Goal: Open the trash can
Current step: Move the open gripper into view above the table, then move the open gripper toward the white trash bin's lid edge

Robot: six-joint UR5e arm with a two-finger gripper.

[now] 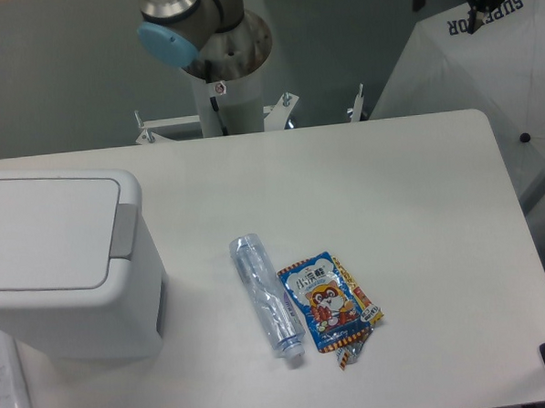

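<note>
Bare tabletop (391, 189) beyond bottle (266, 294), seemingly.

Arm (206, 25): only its lower part and its fingertips show, at the top edge of the frame, the lower part left of centre, the fingertips at the right.
Joint housing: a silver-grey cylinder, cut off by the top border.
Joint cap (166, 41): a light blue rounded cover on the left side of the housing, facing left and slightly down.
Base column (220, 102): a white upright post directly under the joint, standing behind the far edge of the counter.
Upper links: out of frame; their pose cannot be read.
Wrist: out of frame.
Claw: only its fingertips in frame; its fingers are apart.
Contact: no part of the arm touches anything on the counter.
</note>
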